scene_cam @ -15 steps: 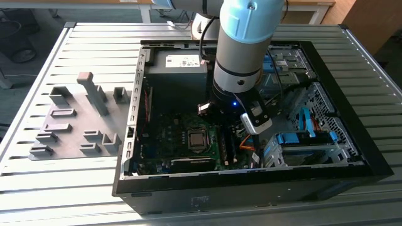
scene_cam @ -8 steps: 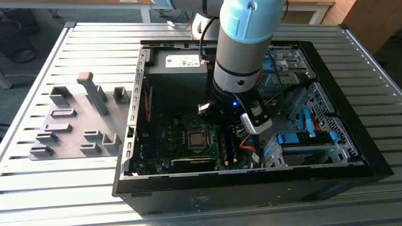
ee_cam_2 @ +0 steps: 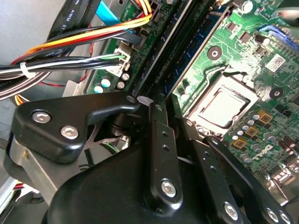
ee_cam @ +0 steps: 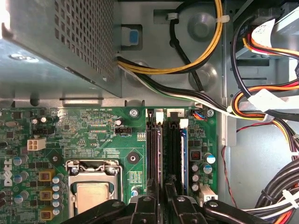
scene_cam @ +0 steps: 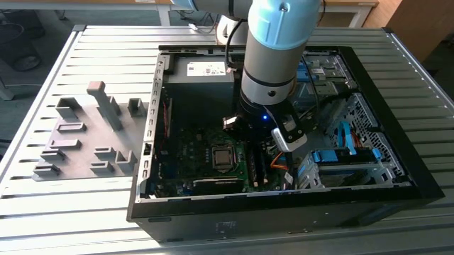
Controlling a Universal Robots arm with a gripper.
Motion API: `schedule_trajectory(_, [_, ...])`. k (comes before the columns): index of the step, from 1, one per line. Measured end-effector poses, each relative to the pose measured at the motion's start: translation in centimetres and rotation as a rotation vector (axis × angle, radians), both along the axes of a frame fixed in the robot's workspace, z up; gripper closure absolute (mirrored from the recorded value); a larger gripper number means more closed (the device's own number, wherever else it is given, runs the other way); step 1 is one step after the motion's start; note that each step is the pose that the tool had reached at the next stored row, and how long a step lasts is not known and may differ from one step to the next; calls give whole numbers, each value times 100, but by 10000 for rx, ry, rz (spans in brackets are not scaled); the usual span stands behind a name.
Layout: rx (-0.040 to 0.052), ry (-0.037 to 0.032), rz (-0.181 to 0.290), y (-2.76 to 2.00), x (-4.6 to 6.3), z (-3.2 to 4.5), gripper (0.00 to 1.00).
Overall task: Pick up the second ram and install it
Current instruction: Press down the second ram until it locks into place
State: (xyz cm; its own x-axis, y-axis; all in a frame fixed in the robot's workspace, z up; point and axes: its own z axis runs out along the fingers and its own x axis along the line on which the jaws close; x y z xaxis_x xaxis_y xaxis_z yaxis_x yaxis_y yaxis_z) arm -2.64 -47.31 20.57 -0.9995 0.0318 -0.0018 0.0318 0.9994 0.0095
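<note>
A robotics lab or assembly workshop: an open black desktop computer case lies on a ribbed aluminium slat worktable, beside a grey plastic fixture tray of holder blocks, with a light-blue and silver robot arm reaching inside.

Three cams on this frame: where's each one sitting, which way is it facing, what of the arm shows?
Exterior view: off the arm, above, looking down at the open black computer case on the slatted metal table; the grey-and-light-blue arm reaches into it.
First wrist view: on the arm, facing the green motherboard and black memory slots; the black gripper shows.
Second wrist view: on the arm, looking obliquely across the board; gripper in front.
Shared: the silver square processor.
</note>
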Motion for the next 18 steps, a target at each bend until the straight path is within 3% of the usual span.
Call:
schedule_trajectory(14, [-2,4,0,0,0,266,79])
schedule_trajectory(18, [1,7,0,0,0,278,87])
